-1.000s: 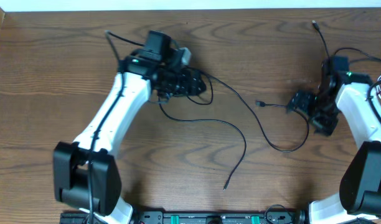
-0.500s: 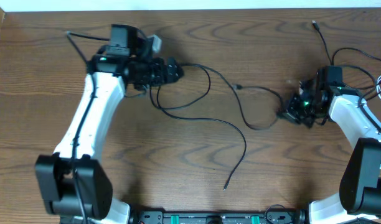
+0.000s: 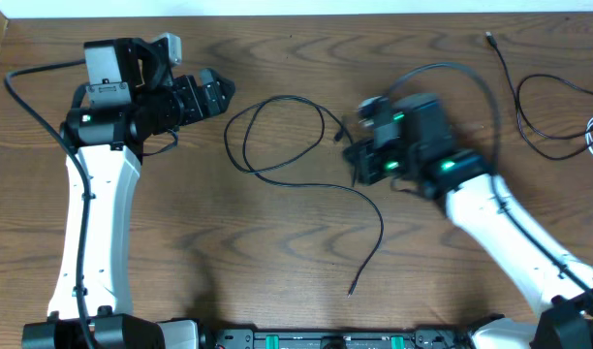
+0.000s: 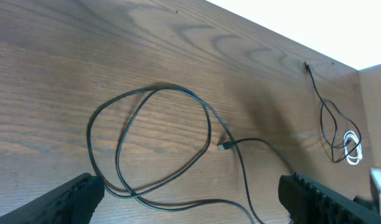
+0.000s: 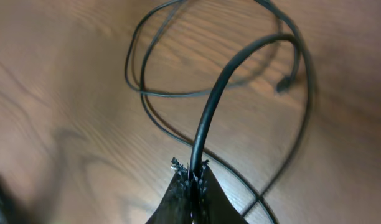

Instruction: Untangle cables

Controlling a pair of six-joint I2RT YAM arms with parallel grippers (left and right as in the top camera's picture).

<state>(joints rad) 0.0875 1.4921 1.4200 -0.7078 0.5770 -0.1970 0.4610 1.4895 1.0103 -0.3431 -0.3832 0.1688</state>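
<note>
- Left gripper: upper left of the overhead view, arm stretched rightward, jaws spread wide, empty.
- Right gripper: centre-right, arm extended leftward, jaws pinching a thin black flexible cable near its plug end.

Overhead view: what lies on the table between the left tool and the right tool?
Only a loose loop of the black cable lies between the left tool and the right tool. The overhead and left wrist views both show it.

Left jaws spread wide (right jaws clamped).
</note>
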